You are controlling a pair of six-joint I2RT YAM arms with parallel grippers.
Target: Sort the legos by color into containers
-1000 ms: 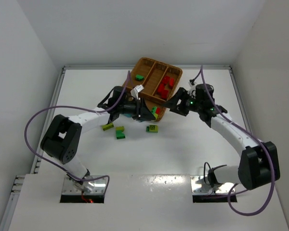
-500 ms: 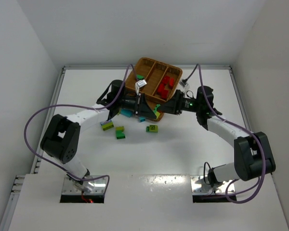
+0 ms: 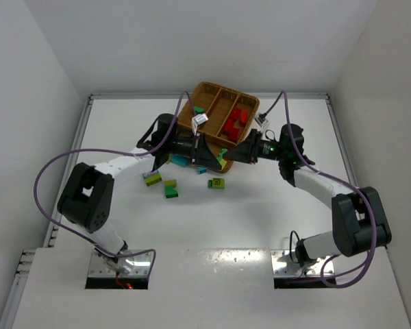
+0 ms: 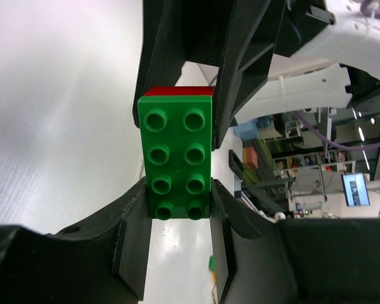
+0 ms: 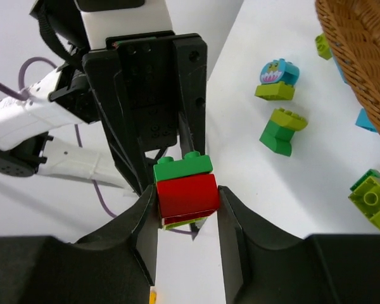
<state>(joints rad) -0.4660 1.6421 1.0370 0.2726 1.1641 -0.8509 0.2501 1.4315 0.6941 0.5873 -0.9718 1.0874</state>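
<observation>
Top external view: two arms [image 3: 123, 168] meet nose to nose just in front of one wicker tray [image 3: 222, 86] on a white worktop [image 3: 260, 205]. The left pincer [image 4: 178, 190] is clamped on a green brick [image 4: 177, 145]. The right pincer [image 5: 188, 206] is clamped on a red brick [image 5: 187, 193] snapped onto the green one, so the joined pair is held between them and appears lifted off the worktop, near the tray's front edge. The likely job is pulling the two colours apart. The risk is a sudden release: each pincer holds only a short stretch of smooth plastic, so a brick may slip out or jump away when the studs let go. A jerking arm could also knock the tray close behind. Counted: two arms, two pincers, one tray with four compartments [image 3: 218, 106]. The left compartment holds one green piece [image 3: 198, 110]. The right one holds a red pile [image 3: 236, 122], too bunched to count. About five loose bricks [image 3: 217, 183] in lime, green and light blue lie on the worktop.
</observation>
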